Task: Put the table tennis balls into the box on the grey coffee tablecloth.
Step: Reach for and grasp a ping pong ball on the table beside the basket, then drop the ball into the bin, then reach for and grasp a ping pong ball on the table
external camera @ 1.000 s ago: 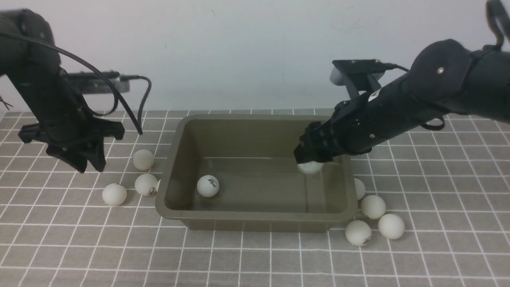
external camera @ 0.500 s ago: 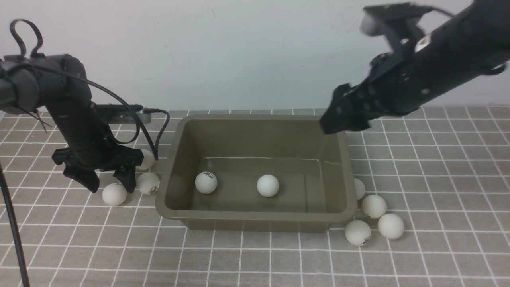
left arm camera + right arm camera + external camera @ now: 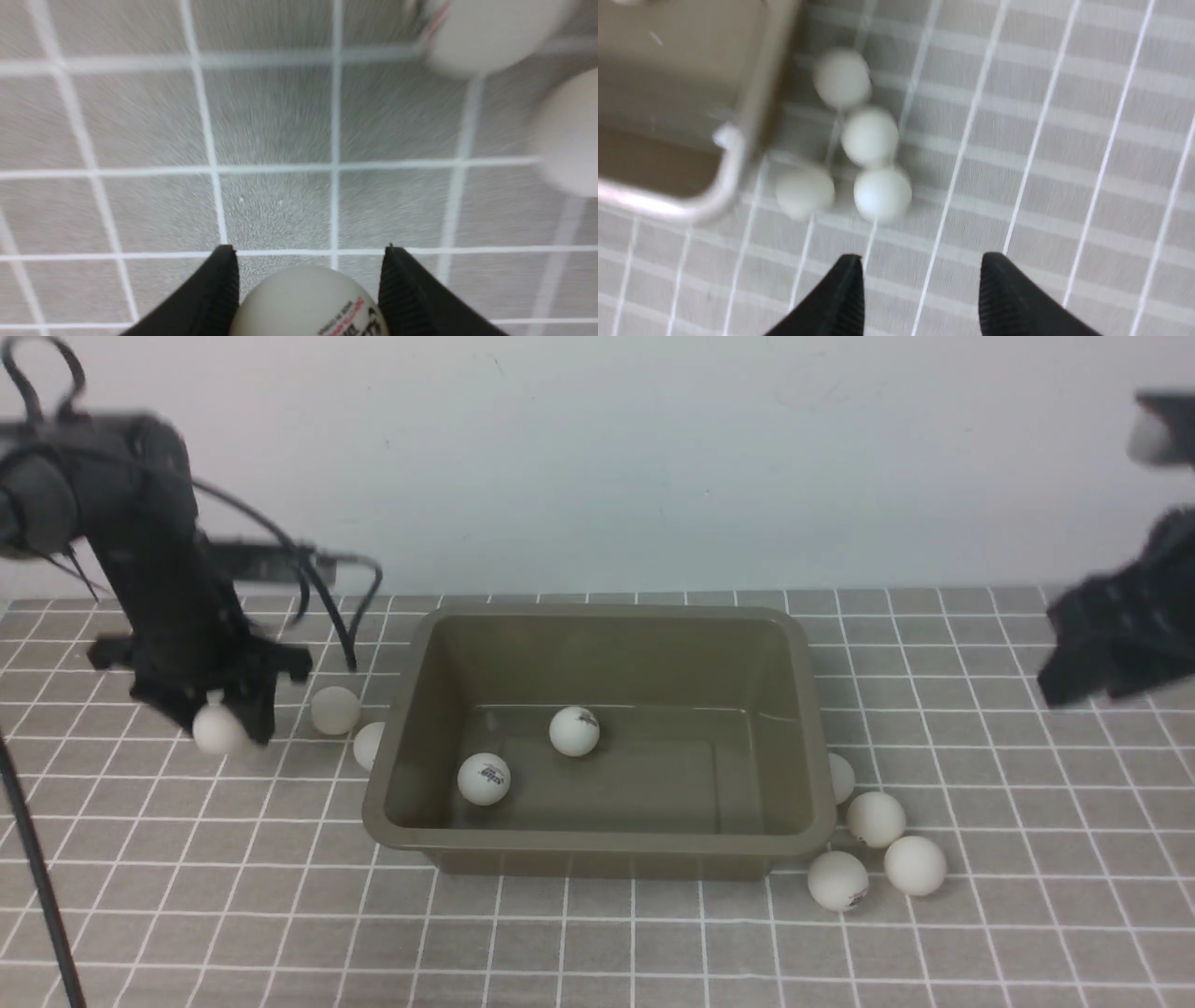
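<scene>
**Box** (image 3: 597,845): rectangular olive-brown plastic tub with rounded corners, a rolled rim and glossy inner walls, lidless. It stands on the tablecloth (image 3: 597,943), a grey-brown cloth with a grid of thin white lines.

**Contents of box:** two matte white spheres with dark print. The rear ball (image 3: 574,731) lies mid-floor; the front ball (image 3: 484,778) lies toward the box's left wall.

**Left of box:** a free ball (image 3: 335,709) lies near it. A rim-side ball (image 3: 369,745) is partly hidden by its rim.

**Right front corner of box:** a four-ball cluster (image 3: 876,819) on the cloth.

**Left claw** (image 3: 307,254): left of the box, black ribbed fingers clamped on the held ball (image 3: 306,303), which is white and printed.

**Right claw** (image 3: 920,261): well right of the box, jaws apart, nothing between them.
</scene>
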Controlling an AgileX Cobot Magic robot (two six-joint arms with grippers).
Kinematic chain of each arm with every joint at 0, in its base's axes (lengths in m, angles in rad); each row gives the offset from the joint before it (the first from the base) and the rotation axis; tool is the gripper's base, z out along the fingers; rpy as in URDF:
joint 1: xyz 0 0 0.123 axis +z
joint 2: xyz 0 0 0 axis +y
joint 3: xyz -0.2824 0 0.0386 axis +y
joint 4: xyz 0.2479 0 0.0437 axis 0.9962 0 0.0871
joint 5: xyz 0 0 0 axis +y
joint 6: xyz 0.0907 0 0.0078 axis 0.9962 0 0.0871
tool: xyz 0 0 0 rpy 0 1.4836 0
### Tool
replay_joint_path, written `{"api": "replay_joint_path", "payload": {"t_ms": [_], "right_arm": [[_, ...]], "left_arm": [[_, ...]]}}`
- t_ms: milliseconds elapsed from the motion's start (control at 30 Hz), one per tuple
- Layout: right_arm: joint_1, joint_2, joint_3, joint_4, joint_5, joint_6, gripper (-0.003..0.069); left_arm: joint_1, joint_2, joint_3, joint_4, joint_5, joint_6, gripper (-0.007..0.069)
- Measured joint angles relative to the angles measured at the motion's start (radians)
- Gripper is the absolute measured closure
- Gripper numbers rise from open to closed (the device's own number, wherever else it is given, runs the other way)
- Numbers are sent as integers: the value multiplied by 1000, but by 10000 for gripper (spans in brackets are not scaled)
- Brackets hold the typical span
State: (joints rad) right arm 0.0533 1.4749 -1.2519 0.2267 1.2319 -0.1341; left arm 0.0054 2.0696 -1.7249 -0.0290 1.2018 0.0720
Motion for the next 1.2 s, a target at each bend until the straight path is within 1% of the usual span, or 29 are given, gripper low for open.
{"api": "replay_joint_path", "payload": {"t_ms": [33,100,133,167,200,267,333,467,600,700,833,900,967,1000,1033,1067,1133,1167,1200], "right_arm": [[10,0,43,4,-6,0,352],[50,3,146,7,-105,-5,347],[54,5,154,7,-117,-6,345],[78,17,200,7,-205,-7,331],[87,25,215,7,-238,-7,323],[117,80,241,6,-336,-7,285],[137,142,241,6,-390,-7,250],[157,251,228,7,-432,2,197],[158,315,224,-13,-457,32,177],[158,333,222,-28,-479,50,176],[158,349,221,-31,-497,57,184],[158,367,221,-25,-491,59,209],[158,379,221,-25,-485,59,259],[158,380,221,-28,-485,56,291],[158,381,219,-31,-486,55,305],[158,381,219,-36,-485,55,303],[158,381,219,-42,-481,55,302],[158,376,219,-47,-467,55,302],[158,374,219,-48,-467,55,302]], "left_arm": [[-22,-24,-36,-30,1,-1,279],[-72,-58,-86,-83,6,2,279],[-83,-60,-94,-91,7,2,279],[-117,-65,-113,-114,10,6,279],[-141,-66,-122,-126,12,6,279],[-205,-64,-129,-141,20,8,279],[-257,-53,-130,-142,24,9,279],[-320,-24,-130,-120,22,9,279],[-358,15,-130,-114,19,8,279],[-372,29,-130,-114,19,8,259],[-379,34,-130,-115,13,4,158],[-380,34,-132,-111,3,-11,127],[-380,33,-142,-99,3,-22,123],[-380,32,-155,-88,9,-29,130],[-380,30,-181,-71,20,-40,157],[-380,29,-195,-62,24,-42,174],[-380,24,-246,-43,25,-45,251],[-380,16,-279,-29,25,-45,336],[-380,14,-279,-27,25,-45,350]]}}
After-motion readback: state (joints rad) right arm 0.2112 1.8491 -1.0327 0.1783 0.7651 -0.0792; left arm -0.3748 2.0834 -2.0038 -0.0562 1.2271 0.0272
